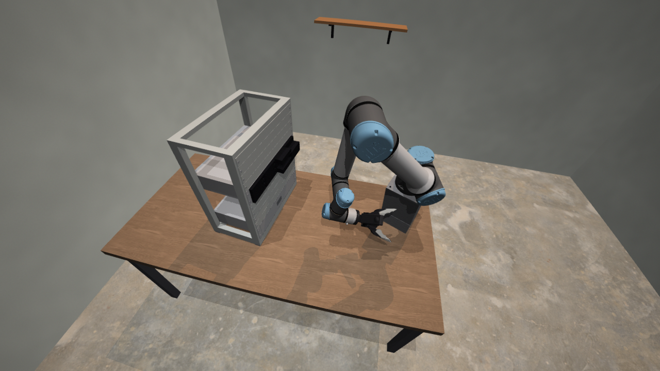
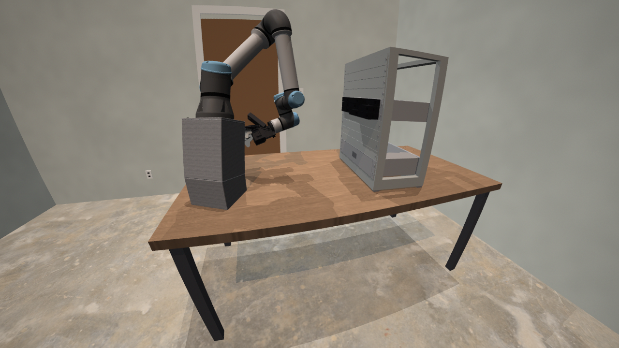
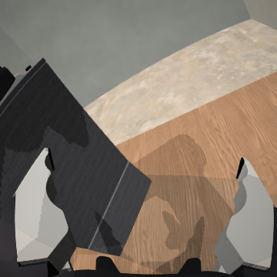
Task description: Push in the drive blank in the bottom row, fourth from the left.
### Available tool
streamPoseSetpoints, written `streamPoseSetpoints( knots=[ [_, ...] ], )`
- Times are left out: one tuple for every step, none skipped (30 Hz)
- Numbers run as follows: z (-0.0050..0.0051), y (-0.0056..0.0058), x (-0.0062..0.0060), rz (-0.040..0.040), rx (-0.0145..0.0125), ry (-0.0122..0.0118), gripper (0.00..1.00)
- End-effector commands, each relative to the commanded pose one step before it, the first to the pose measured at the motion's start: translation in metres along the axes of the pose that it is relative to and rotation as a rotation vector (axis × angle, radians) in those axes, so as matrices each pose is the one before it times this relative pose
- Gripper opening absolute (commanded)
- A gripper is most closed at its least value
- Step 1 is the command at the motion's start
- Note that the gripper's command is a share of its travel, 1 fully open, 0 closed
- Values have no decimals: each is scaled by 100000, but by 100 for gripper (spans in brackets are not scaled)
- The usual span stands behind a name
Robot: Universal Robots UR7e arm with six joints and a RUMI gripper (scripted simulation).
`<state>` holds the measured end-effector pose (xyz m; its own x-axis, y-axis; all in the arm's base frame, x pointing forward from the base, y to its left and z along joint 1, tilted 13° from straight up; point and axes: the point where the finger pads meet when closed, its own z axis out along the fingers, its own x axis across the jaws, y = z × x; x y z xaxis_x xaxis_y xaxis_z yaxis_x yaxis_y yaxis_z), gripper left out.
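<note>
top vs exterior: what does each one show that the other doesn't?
Top only: a wall shelf, and the rack's open top frame from above.
Exterior only: a brown door, a wall outlet, and the rack front more face-on, with its dark band of blanks.
Both: the wooden table, the grey pedestal, and the open, empty hand next to the pedestal, away from the rack.

Grey open-frame rack (image 1: 185, 161), upright on wooden table (image 1: 295, 272), near one end. Front face of pale horizontal panels; black band of drive blanks (image 2: 361, 107) across upper-middle, protruding slightly. Individual rows and fourth bottom blank not distinguishable.
</note>
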<state>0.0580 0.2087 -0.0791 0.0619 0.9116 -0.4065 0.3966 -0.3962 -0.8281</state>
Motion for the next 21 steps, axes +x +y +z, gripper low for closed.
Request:
streamPoseSetpoints(
  knots=[
    [362, -2980, -880, -4054, 13113, -2313, 100],
    [73, -721, -148, -918, 3203, -116, 100],
    [67, -727, -136, -906, 3206, -62, 100],
    [61, -732, -125, -895, 3208, -8, 100],
    [55, -737, -113, -883, 3208, 46, 100],
    [49, -742, -101, -871, 3207, 100, 100],
    [43, -747, -89, -858, 3204, 153, 100],
    [38, -751, -77, -846, 3199, 205, 100],
    [32, -756, -65, -834, 3193, 257, 100],
    [27, -760, -53, -821, 3186, 309, 100],
    [22, -763, -40, -809, 3177, 360, 100],
    [17, -767, -28, -796, 3167, 410, 100],
    [12, -770, -16, -783, 3155, 460, 100],
    [7, -774, -4, -770, 3142, 508, 100],
    [0, 0, 0, 0, 0, 0, 100],
    [0, 0, 0, 0, 0, 0, 100],
    [3, -776, 8, -757, 3128, 556, 100],
    [-2, -779, 20, -744, 3112, 604, 100],
    [-6, -781, 33, -731, 3096, 650, 100],
    [-10, -784, 45, -717, 3077, 695, 100],
    [-14, -785, 57, -703, 3058, 740, 100]
  ],
)
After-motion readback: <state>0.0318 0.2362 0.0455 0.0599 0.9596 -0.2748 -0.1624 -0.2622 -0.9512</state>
